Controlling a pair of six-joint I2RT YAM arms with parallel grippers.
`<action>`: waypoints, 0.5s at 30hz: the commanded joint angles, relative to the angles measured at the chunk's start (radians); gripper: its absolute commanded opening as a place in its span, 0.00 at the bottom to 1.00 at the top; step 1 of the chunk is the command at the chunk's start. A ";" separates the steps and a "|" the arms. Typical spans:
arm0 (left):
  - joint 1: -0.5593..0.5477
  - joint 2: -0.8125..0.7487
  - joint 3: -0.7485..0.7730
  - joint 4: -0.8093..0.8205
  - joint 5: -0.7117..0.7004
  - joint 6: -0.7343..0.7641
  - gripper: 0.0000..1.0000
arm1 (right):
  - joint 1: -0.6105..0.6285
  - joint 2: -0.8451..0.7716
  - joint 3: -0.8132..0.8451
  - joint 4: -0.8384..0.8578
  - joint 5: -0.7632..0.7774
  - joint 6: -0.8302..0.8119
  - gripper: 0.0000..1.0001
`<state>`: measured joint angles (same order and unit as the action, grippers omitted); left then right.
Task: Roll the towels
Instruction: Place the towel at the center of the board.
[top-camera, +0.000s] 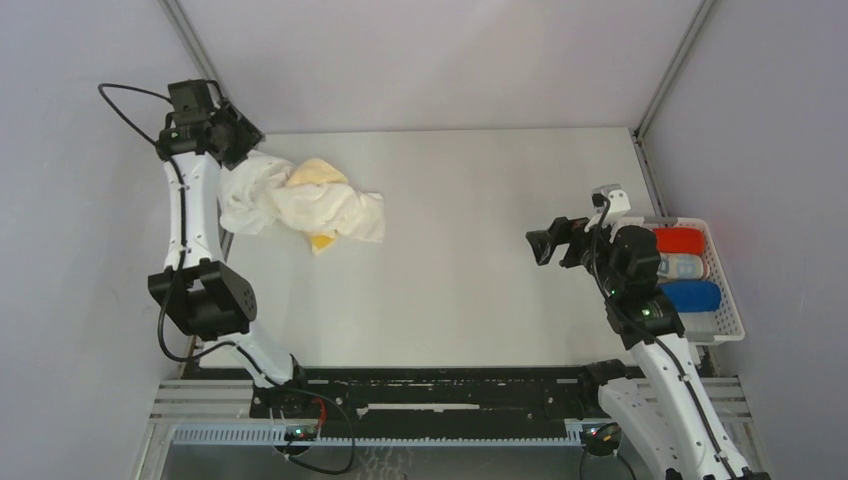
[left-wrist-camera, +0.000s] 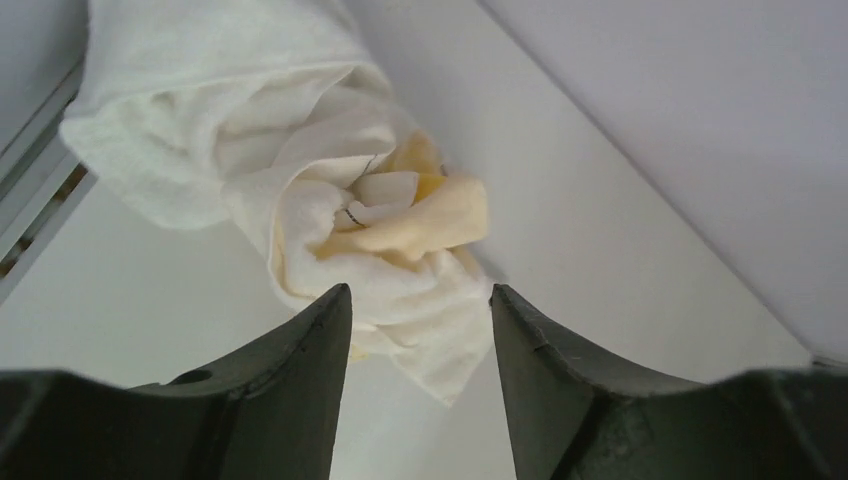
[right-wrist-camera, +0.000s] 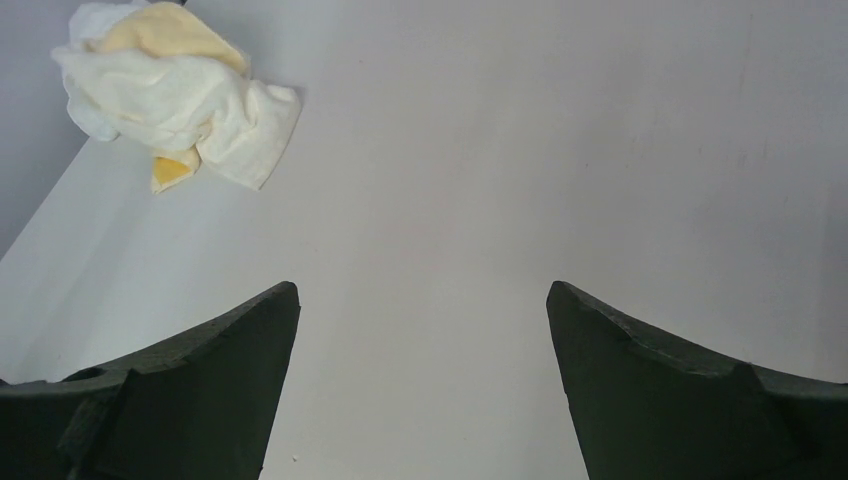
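Observation:
A crumpled heap of white, cream and pale yellow-orange towels (top-camera: 300, 205) lies at the far left of the table; it shows in the left wrist view (left-wrist-camera: 330, 190) and, small, in the right wrist view (right-wrist-camera: 175, 90). My left gripper (top-camera: 240, 135) hangs open and empty well above the heap's far left end (left-wrist-camera: 420, 300). My right gripper (top-camera: 545, 245) is open and empty over bare table at the right (right-wrist-camera: 422, 295). Rolled red (top-camera: 678, 240), light-blue patterned (top-camera: 682, 267) and royal blue (top-camera: 692, 295) towels lie in the basket.
A white slatted plastic basket (top-camera: 728, 300) stands at the table's right edge, beside my right arm. Grey walls with metal corner posts close in the table at the back and sides. A black rail runs along the near edge.

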<state>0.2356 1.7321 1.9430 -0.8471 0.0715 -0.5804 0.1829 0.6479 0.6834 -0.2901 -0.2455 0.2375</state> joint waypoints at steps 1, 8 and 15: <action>-0.107 -0.117 -0.126 -0.028 -0.192 0.087 0.61 | 0.012 0.010 0.027 0.019 0.002 -0.025 0.93; -0.421 -0.036 -0.283 -0.018 -0.309 0.139 0.66 | 0.016 0.030 0.022 0.027 0.001 -0.026 0.93; -0.530 0.243 -0.192 -0.011 -0.228 0.117 0.68 | 0.018 0.028 0.013 0.019 0.011 -0.028 0.93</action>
<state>-0.2932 1.8534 1.6821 -0.8661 -0.1722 -0.4774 0.1925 0.6819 0.6834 -0.2897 -0.2443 0.2234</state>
